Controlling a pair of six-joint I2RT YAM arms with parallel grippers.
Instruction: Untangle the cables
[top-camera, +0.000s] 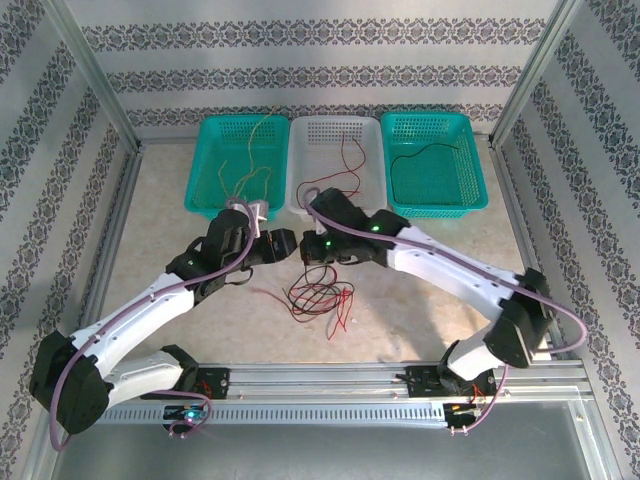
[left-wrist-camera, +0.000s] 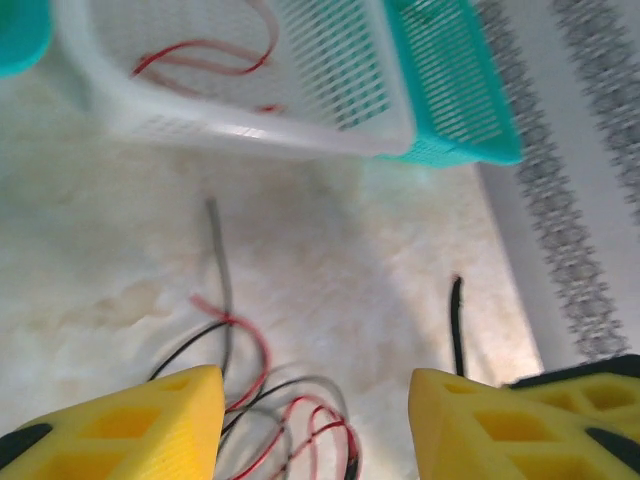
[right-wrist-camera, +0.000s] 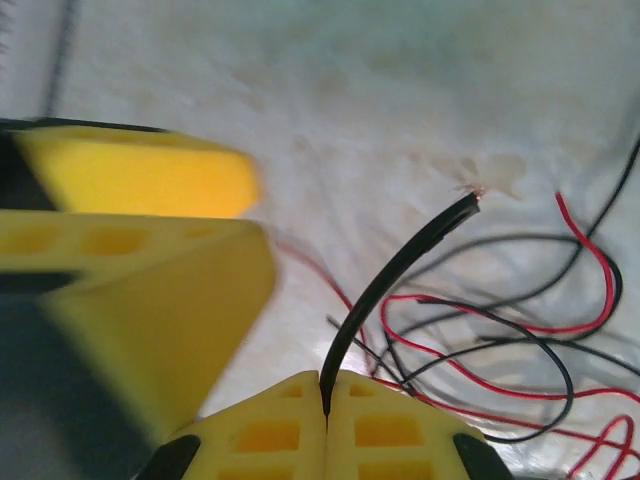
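From above, the left fingers (top-camera: 285, 246) and the right fingers (top-camera: 312, 250) meet tip to tip over the counter (top-camera: 434, 302). This view does not show whether either pair is open or closed. The tangle (top-camera: 320, 298) of red and black cables lies just on the arm-base side of both fingertips, about equally near each arm. On the far side of the fingers stand a teal basket (top-camera: 205, 165), a white basket (top-camera: 300, 165) and a second teal basket (top-camera: 475, 165).

At the left wrist, the left fingers (left-wrist-camera: 130, 420) are spread wide and hold nothing. Loops of the tangle (left-wrist-camera: 290, 425) lie in the gap between them, closer to the finger at the view's left.

At the right wrist, the right fingers (right-wrist-camera: 295, 430) are pressed together on a black cable (right-wrist-camera: 400, 265). Its stub runs from the pinch up and rightward to a bare tip. The tangle (right-wrist-camera: 500, 345) spreads to the right of these fingers. The coming pull likely has to follow that black strand's long axis, away from the loops, and the open left fingers look placed to take the strand from the right fingers.
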